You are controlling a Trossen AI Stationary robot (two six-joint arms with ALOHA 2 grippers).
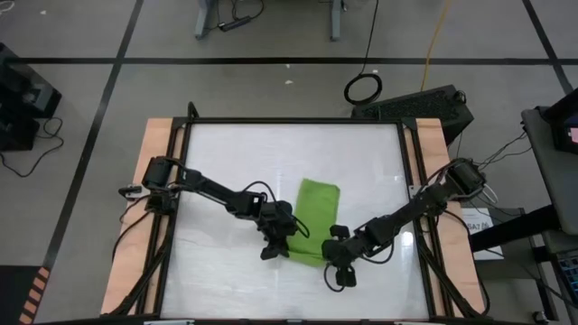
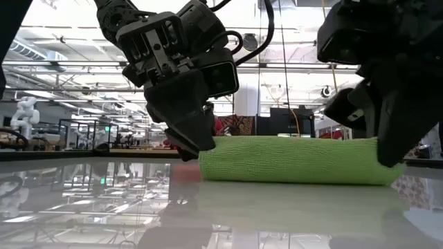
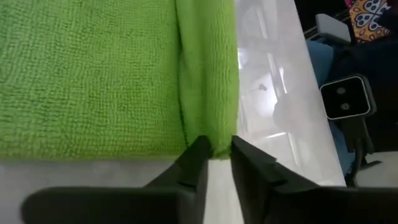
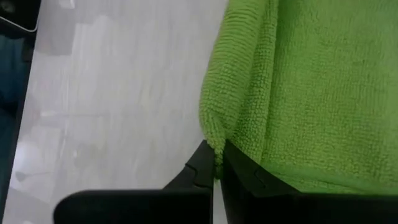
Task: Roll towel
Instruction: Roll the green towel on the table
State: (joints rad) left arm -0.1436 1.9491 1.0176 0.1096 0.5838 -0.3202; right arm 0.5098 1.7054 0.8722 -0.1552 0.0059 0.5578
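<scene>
The lime-green towel [image 1: 316, 209] lies on the white table, right of the middle. Its near end is rolled into a thick roll [image 2: 291, 159] that rests on the tabletop, and the rest lies flat toward the far edge [image 3: 93, 74]. My left gripper [image 1: 278, 249] is at the roll's left end, its fingertips a little apart with the cloth between them [image 3: 216, 155]. My right gripper [image 1: 332, 261] is at the roll's right end, shut on the cloth [image 4: 214, 165]. My left gripper has the left end of the roll [image 3: 211, 142] between its two fingertips, which stand slightly apart. It comes from the table's left, slanting down. The roll lies on the table. My right gripper pinches the right end of the roll [image 4: 216, 142] between its two fingertips. It comes from the table's right, slanting down. Several layers are gathered there, and the roll rests on the table.
A black frame [image 1: 271, 121] and wooden side strips [image 1: 153, 153] border the white tabletop [image 1: 235, 153]. Beyond the far edge, cables and a dark box [image 1: 424, 106] lie on the floor.
</scene>
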